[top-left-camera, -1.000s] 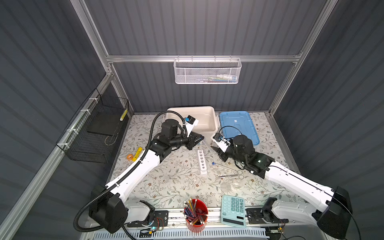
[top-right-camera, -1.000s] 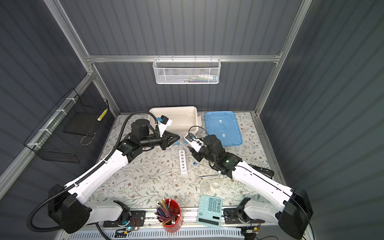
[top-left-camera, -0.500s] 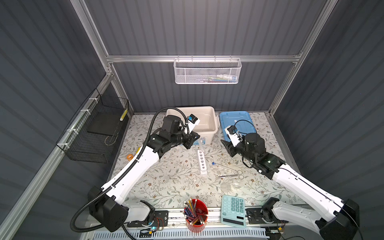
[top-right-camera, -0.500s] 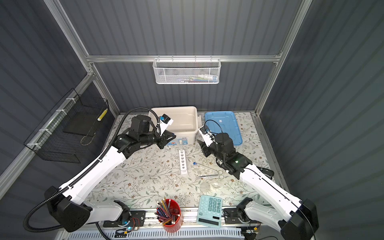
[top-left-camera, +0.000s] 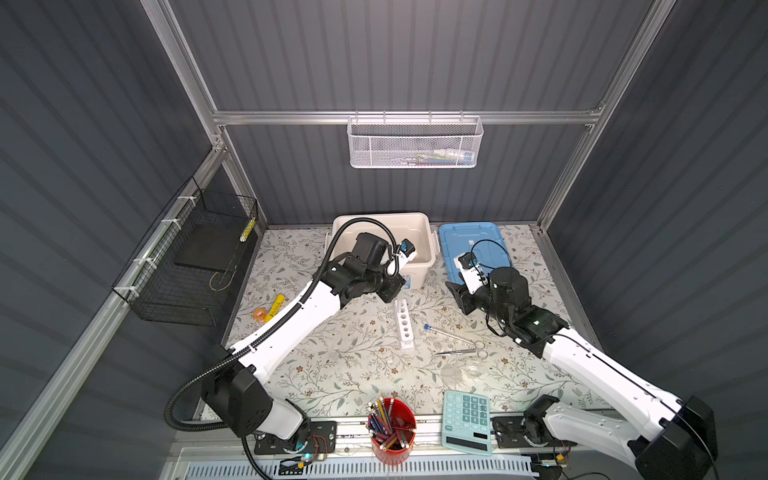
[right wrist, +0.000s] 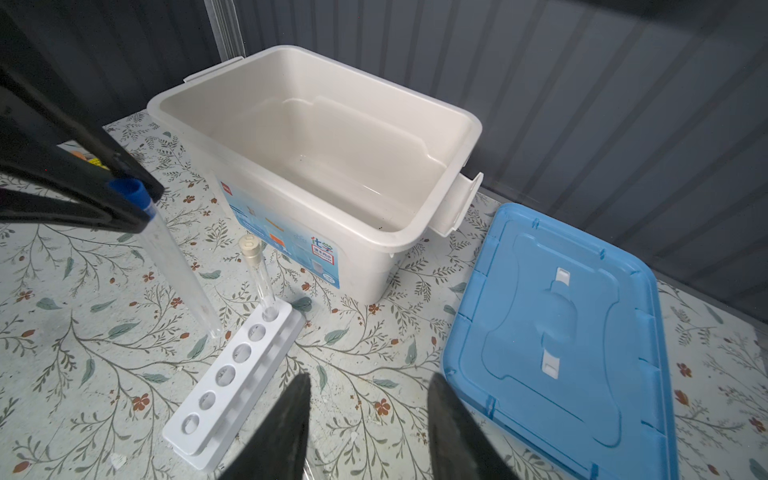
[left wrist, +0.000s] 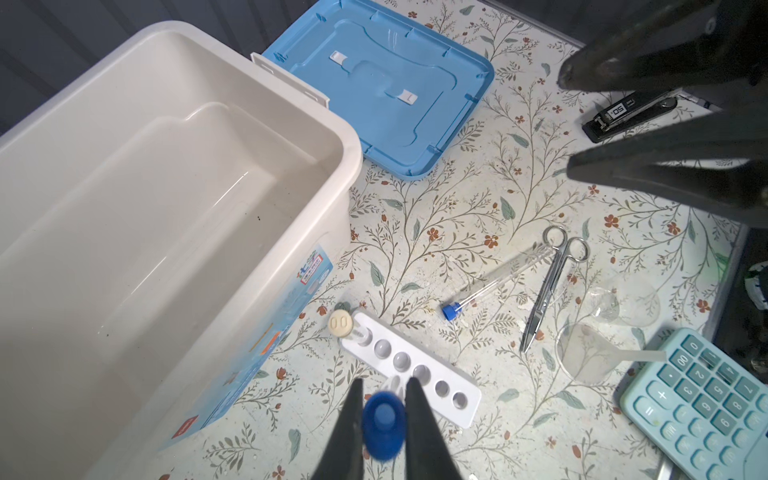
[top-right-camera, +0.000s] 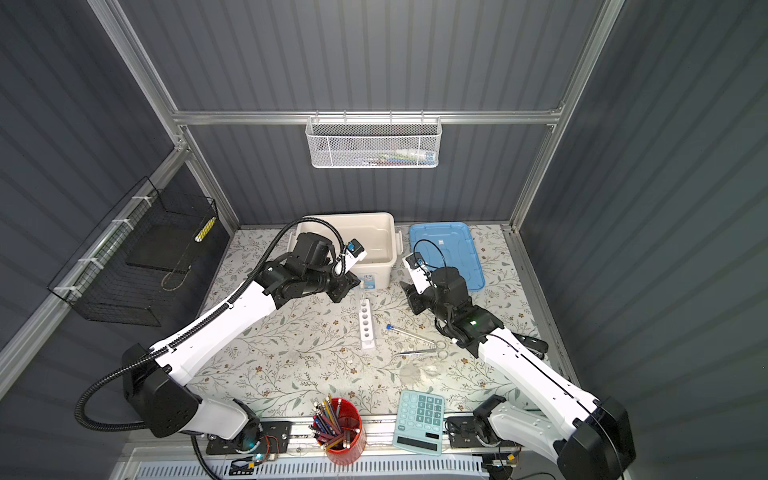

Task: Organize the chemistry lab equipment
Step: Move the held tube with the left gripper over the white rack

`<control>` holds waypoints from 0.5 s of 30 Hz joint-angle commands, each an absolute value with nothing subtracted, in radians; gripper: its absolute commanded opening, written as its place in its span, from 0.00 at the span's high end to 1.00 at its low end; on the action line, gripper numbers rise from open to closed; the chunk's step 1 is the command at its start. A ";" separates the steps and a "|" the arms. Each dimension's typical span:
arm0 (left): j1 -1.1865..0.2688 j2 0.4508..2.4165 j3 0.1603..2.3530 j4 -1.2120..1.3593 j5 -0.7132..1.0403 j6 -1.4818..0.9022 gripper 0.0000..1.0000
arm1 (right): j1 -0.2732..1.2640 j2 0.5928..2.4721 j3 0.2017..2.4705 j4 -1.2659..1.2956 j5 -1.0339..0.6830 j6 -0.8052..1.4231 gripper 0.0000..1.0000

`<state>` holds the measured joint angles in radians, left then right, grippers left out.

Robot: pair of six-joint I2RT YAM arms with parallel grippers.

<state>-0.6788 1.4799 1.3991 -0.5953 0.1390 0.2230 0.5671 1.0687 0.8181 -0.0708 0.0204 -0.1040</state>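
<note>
In both top views the left pincer (top-left-camera: 392, 291) hangs over the back end of the white rack (top-left-camera: 404, 326). The rack lies mid-tabletop (top-left-camera: 332, 365), its length running from back edge toward front edge. What the left pincer grips is too small to make out here. The right pincer (top-left-camera: 457, 297) is just right of the rack's back end, jaws apart. A second blue-capped tube (top-left-camera: 449, 334) lies flat right of the rack, its far end by the scissors (top-left-camera: 461, 352). Clear glass pieces (top-left-camera: 461, 369) sit just frontward of those. The calculator (top-left-camera: 465, 415) and red cup (top-left-camera: 392, 428) are at the front edge. The white bin (top-left-camera: 380, 216) stands at the back edge, with the blue lid (top-left-camera: 473, 241) beside it toward the back right corner.

In the left wrist view the left pincer (left wrist: 384, 382) is closed on a blue-capped test tube (left wrist: 382, 424), one finger on each side of the cap, above the rack (left wrist: 453, 395). A cream-capped tube (left wrist: 340, 323) stands in the end hole nearest the bin (left wrist: 328, 216).

In the right wrist view the right pincer (right wrist: 370, 415) is partly open and holds nothing. The left pincer (right wrist: 147, 208) grips the blue-capped test tube (right wrist: 178, 266) at its cap. The tube is slightly tilted, its lower end just beside the rack (right wrist: 208, 428) and in no hole. Whether it touches the tabletop cannot be told. The cream-capped tube (right wrist: 259, 274) stands upright in the rack's end hole nearest the bin (right wrist: 365, 270).
</note>
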 commanded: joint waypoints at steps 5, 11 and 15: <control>-0.686 1.485 1.422 -0.515 0.144 0.202 1.00 | 0.536 1.067 0.798 -0.041 -0.020 -0.091 0.53; -0.687 1.496 1.365 -0.480 0.167 0.180 1.00 | 0.524 1.072 0.792 -0.034 -0.034 -0.088 0.53; -0.687 1.494 1.349 -0.459 0.175 0.171 1.00 | 0.522 1.075 0.790 -0.028 -0.042 -0.091 0.53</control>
<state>-0.6804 1.4841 1.3651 -0.4850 0.1497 0.1909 0.5266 1.0691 0.8040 -0.0521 -0.0246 -0.1040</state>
